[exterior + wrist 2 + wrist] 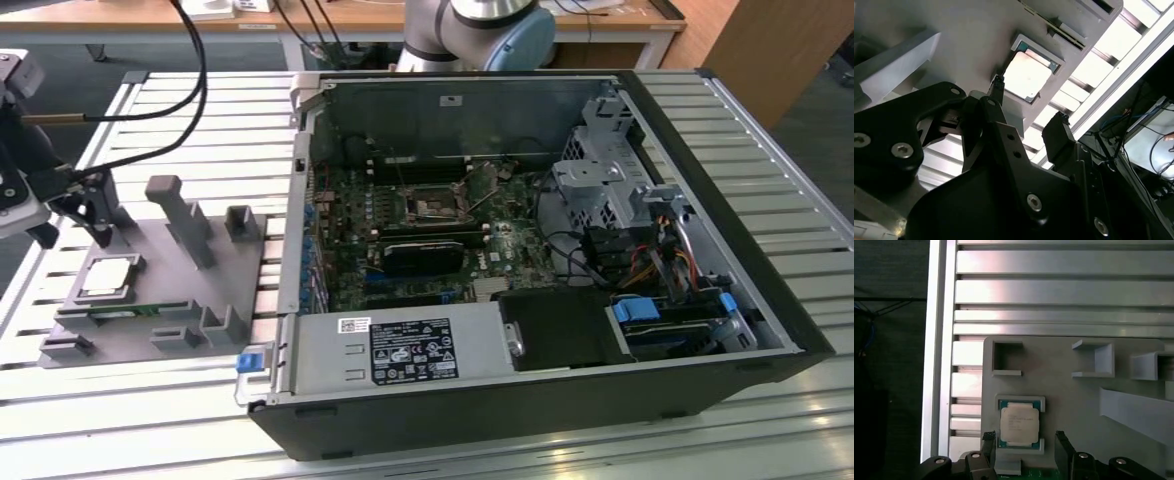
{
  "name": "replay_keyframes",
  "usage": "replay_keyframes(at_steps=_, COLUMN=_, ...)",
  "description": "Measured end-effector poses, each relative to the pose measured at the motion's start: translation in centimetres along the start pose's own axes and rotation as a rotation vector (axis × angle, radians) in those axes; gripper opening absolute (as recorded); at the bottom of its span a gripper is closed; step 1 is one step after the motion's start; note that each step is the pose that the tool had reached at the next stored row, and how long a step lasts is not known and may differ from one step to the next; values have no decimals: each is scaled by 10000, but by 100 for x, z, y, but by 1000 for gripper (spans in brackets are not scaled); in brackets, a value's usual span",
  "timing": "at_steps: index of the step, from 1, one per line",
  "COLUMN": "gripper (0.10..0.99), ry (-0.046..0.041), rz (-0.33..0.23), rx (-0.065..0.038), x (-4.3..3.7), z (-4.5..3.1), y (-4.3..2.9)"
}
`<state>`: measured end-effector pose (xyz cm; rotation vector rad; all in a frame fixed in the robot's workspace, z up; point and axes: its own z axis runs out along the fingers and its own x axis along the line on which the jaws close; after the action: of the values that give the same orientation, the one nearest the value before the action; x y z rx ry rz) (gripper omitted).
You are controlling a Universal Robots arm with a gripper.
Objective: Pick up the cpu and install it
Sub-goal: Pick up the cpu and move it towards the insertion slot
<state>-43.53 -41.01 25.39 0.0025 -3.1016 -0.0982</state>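
— Where was the cpu (1019, 424) when you looked?

— It lay flat in its own shallow recess on the grey holder (1064, 400), with the shiny side up. The holder stood on the slatted table (747, 440), at the exterior view's left of the open computer case (534, 410) and just beside it.

— And the gripper (1025, 442)?

— It hung over the chip with its two black fingers (988, 442) spread apart, one on each side of the cpu. Nothing was held between them. In the first wrist view there was a gap between each finger and the edge of the chip, so I judged they did not touch it.

— Which step was it, then?

— The pick-up, in my opinion, and only its beginning. The gripper was lined up, but the chip was not yet lifted. The installing was not started: the socket (434, 203) on the board inside the case was well apart from the gripper.

— What would a grasp call for here?

— Care, I think. The chip is thin and sits low between the small walls of the recess. The fingers would need to go down straight and close evenly on two opposite edges. If they came skewed, the chip could tilt or slip. How high the fingertips were above the holder, I could not tell.
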Motion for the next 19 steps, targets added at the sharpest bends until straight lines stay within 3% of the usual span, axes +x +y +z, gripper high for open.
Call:
replay_keyframes(at_steps=8, gripper=588, ry=-9, rz=-2, rx=-1, x=-5, z=99, y=-34)
replay_keyframes(at_steps=10, gripper=600, ry=-11, rz=-1, rx=-2, x=-5, z=131, y=-39)
replay_keyframes(at_steps=11, gripper=659, ry=-12, rz=-1, rx=-1, x=-6, z=148, y=-40)
replay_keyframes(at_steps=15, gripper=659, ry=-30, rz=-5, rx=-1, x=-2, z=218, y=-46)
replay_keyframes(at_steps=19, gripper=659, ry=-141, rz=-10, rx=-22, x=25, z=254, y=-48)
